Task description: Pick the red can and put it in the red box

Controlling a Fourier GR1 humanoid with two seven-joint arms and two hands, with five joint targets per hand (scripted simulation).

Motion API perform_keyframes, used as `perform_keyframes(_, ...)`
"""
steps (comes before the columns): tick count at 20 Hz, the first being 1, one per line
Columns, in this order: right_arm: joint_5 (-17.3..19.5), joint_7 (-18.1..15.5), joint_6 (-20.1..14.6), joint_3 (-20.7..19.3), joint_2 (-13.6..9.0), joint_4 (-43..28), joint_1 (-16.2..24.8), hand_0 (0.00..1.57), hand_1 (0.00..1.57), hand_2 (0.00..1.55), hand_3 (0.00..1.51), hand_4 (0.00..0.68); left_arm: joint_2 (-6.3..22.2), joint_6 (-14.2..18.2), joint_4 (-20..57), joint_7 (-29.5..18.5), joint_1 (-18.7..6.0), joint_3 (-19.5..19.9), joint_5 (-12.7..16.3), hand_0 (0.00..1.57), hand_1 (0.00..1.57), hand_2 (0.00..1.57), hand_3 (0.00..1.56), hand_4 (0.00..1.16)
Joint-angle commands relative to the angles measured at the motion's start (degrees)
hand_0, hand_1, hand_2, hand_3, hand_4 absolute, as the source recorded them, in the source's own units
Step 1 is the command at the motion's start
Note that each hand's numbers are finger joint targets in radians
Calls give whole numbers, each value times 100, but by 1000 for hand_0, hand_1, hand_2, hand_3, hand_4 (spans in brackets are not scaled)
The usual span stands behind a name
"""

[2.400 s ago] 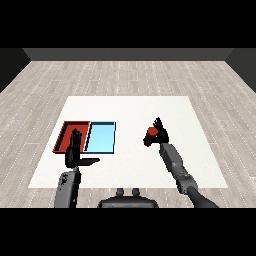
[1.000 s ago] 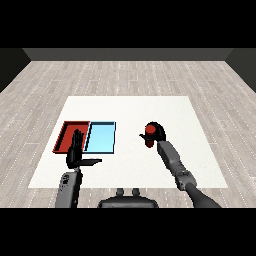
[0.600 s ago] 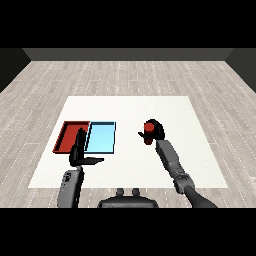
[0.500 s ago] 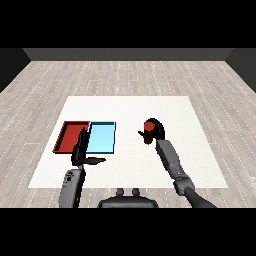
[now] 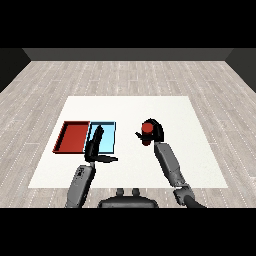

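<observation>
The red can (image 5: 147, 129) is held above the white table (image 5: 130, 110), right of the trays, with my right hand (image 5: 154, 133) curled round it. The red tray (image 5: 72, 137) lies at the left of the table with nothing in it. My left hand (image 5: 95, 145) stands with straight fingers and thumb out, in front of the near edge of the light blue tray (image 5: 108, 134), holding nothing.
The light blue tray lies directly right of the red tray, their sides touching. Beyond the table's edges is a grey plank floor (image 5: 128, 75).
My right hand has carried the red can a little to the left, towards the trays. My left hand has shifted right, from over the red tray to the blue tray's front.
</observation>
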Motion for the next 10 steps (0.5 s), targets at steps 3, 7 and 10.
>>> perform_keyframes(3, 3, 699, -260, 705, 57, -1733, 940, 1417, 1417, 1438, 1418, 652, -22, 287, 475, -183, -240, -372, 39, 0, 0, 0, 0, 0)
perform_keyframes(7, -548, 429, -1476, 1781, 80, -1470, 592, 1425, 1425, 1443, 1423, 662, -23, 807, 454, 156, -629, -966, 334, 0, 0, 0, 0, 0)
perform_keyframes(10, -402, 289, -1015, 1674, 80, -1487, 724, 1405, 1405, 1422, 1410, 640, -23, 527, 342, 297, -673, -848, 419, 0, 0, 0, 0, 0)
